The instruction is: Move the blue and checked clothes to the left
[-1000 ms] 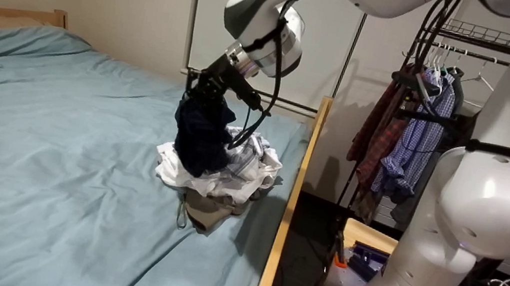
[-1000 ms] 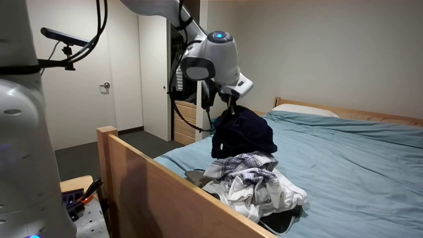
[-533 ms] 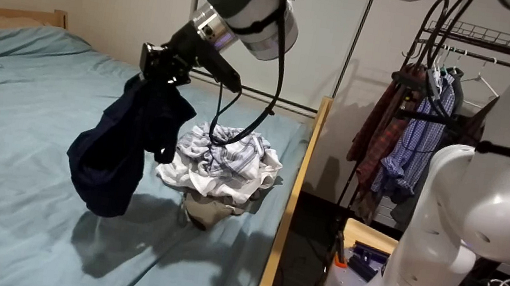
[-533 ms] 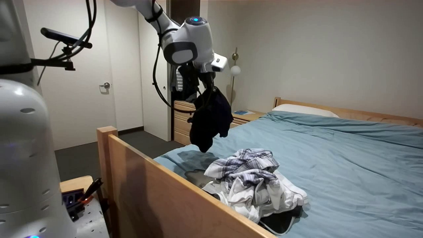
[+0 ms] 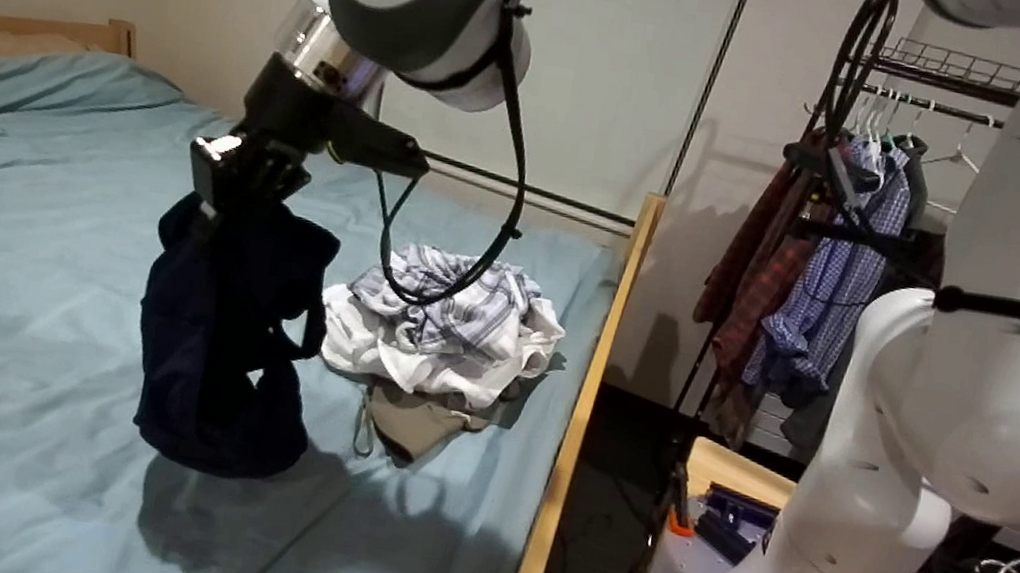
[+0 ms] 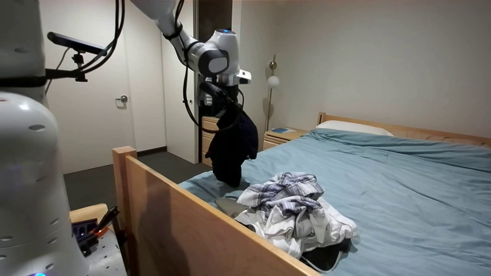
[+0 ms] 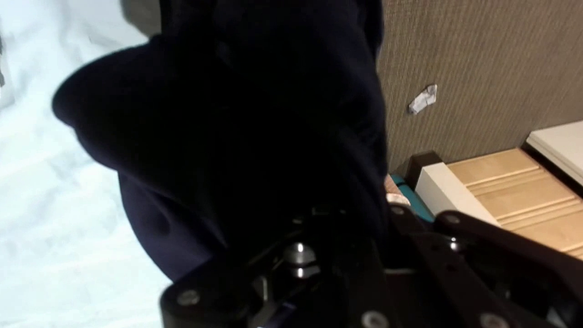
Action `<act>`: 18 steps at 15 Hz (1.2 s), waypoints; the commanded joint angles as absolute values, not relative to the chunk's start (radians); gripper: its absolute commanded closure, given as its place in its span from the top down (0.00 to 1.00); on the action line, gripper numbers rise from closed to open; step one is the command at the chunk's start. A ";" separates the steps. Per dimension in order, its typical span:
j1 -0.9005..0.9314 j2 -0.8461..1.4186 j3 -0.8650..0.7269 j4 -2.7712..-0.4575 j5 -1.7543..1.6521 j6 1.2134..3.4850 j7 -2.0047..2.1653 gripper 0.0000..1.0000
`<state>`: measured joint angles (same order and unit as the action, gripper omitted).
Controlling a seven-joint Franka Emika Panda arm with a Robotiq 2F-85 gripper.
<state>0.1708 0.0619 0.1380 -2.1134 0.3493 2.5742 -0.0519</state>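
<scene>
My gripper (image 5: pixel 213 212) is shut on the dark navy blue garment (image 5: pixel 232 356), which hangs in loose folds over the bed. Whether its lowest edge touches the sheet I cannot tell. The same blue garment (image 6: pixel 236 147) shows in the other room angle, beneath the wrist. Dark cloth (image 7: pixel 255 114) fills much of the wrist view and hides the fingertips. The checked garment (image 5: pixel 467 305), white with blue-grey lines, lies crumpled on top of the pile, apart from the gripper; both exterior views show it.
Under the checked garment are a white cloth (image 6: pixel 337 226), a grey-brown piece (image 5: pixel 414 424) and a dark piece with light edging (image 6: pixel 326 257). A wooden bed board (image 6: pixel 207 222) stands between the arm's base and the pile. The blue-green sheet (image 5: pixel 15 283) covers the bed.
The blue garment has been carried off the pile, leftward in both exterior views, and over the last half second it has come lower. The checked garment is now uncovered and has stayed put.
</scene>
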 commanded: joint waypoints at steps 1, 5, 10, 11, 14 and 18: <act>0.184 0.122 0.161 -1.986 0.219 2.464 -0.004 0.08; 0.192 0.161 0.174 -1.895 0.152 2.339 -0.028 0.08; 0.196 0.184 0.171 -1.806 0.091 2.082 -0.007 0.08; 0.196 0.188 0.171 -1.789 0.086 2.026 -0.003 0.08; 0.198 0.204 0.169 -1.733 0.067 1.844 0.006 0.08; 0.203 0.219 0.165 -1.691 0.061 1.781 0.057 0.08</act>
<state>0.1970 0.1960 0.1665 -1.7439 0.0908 1.8231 -0.0010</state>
